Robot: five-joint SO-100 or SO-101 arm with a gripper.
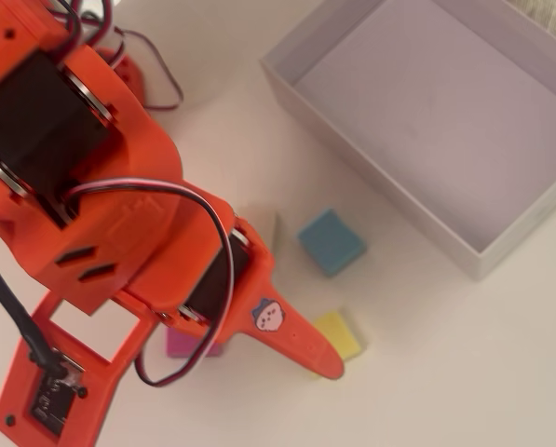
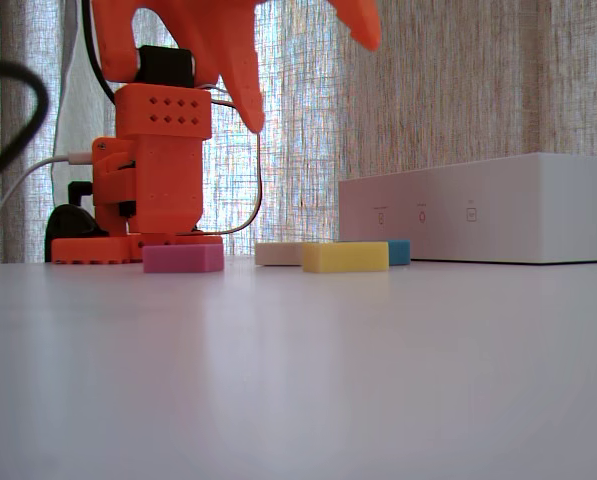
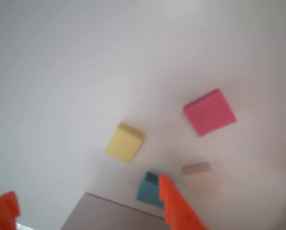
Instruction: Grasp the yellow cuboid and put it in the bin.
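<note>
Yellow block (image 1: 340, 334) lies flat on the white table (image 1: 464, 372), outside the bin (image 1: 380, 182) and apart from it. Overhead view: one orange finger tip overlaps its near corner, but the side camera shows that finger high above the table, so no contact. Untouched, as far as the frames show.

Neighbours: blue block (image 1: 332, 241) between yellow and the bin; pink block (image 1: 186, 345) mostly hidden under the arm; cream block (image 1: 264, 226) just showing at the arm's edge. In the fixed view, yellow (image 2: 345, 257) sits in front of the cream (image 2: 281, 253) and blue (image 2: 399, 251) ones, pink (image 2: 183, 258) off to the left, bin wall (image 2: 498, 210) to the right.

Gripper (image 3: 87, 203): jaws spread wide, nothing between them. Wrist view shows two orange tips at the bottom edge, well apart, with the yellow block (image 3: 124, 142) lying above the gap, roughly central but not yet straddled. Image is soft, so fine alignment is hard to judge.

Bin floor visible in the overhead view is bare; nothing deposited.

Progress, by my reading: early. The approach is under way, arm raised over the block cluster. Left to do: lower onto yellow, close, lift, carry over the low wall, release. Blue block lies near the carry path; pink and cream lie close enough to be nudged on descent.
</note>
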